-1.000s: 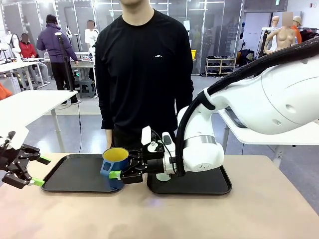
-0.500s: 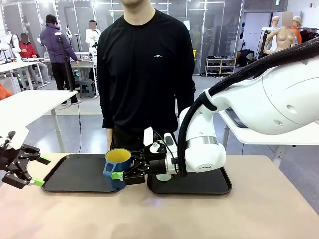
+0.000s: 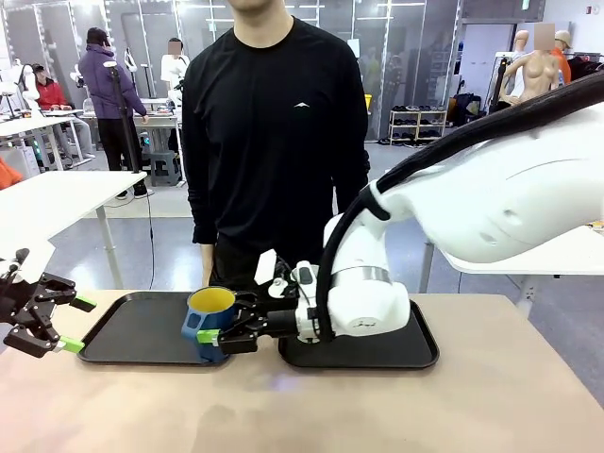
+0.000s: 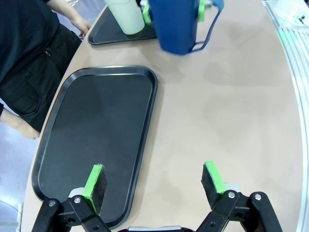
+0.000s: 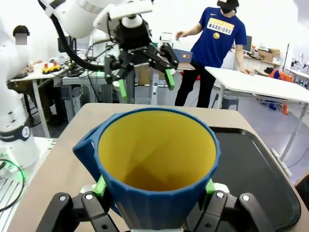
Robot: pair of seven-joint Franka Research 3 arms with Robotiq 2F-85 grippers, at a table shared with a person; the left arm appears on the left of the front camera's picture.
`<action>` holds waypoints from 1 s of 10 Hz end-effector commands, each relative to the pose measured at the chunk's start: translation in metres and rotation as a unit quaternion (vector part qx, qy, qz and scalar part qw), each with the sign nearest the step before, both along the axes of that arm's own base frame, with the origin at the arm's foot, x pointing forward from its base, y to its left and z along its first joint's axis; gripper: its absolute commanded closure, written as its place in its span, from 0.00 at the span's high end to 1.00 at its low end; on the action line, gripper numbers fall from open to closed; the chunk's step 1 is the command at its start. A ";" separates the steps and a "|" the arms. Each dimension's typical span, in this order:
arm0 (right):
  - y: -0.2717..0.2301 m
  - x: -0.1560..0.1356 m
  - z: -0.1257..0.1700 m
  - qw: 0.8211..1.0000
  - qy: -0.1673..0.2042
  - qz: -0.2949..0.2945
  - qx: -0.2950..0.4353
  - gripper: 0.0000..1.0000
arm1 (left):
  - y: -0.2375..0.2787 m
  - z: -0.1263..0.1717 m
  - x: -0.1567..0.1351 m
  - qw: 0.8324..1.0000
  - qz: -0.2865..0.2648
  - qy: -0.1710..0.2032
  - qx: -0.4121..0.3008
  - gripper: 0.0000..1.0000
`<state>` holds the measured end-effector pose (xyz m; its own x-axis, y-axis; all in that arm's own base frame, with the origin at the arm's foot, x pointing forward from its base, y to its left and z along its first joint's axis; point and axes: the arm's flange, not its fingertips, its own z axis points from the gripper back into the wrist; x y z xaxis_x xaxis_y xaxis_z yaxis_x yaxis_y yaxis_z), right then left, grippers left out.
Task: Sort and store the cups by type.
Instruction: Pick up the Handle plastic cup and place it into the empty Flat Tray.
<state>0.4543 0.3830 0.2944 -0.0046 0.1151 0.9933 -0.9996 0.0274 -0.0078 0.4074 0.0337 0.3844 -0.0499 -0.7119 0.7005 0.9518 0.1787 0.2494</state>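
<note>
Now right tool point(image 3: 215, 332) carries mug point(image 3: 209, 316) further left.

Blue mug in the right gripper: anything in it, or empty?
Empty. The right wrist view looks straight into the blue mug: bare yellow inside down to the bottom, nothing in it.

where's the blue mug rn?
Front view: blue mug clamped in the right gripper, at the left tray's near right corner.
</note>
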 end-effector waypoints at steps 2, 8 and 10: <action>0.052 0.016 -0.014 0.999 -0.021 -0.031 0.004 0.78 | 0.002 0.001 0.004 1.000 -0.007 -0.001 -0.001 1.00; 0.115 0.056 -0.025 0.995 -0.032 -0.098 0.011 0.78 | 0.002 0.001 0.004 1.000 -0.007 -0.001 -0.001 1.00; 0.123 0.064 -0.032 0.993 -0.031 -0.112 0.004 0.78 | 0.002 0.001 0.004 1.000 -0.007 -0.001 -0.001 1.00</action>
<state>0.5162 0.4966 0.2680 -0.0165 0.0979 0.9951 -0.9784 0.2035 -0.0362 0.4076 0.0338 0.3844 -0.0499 -0.7115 0.7009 0.9517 0.1789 0.2495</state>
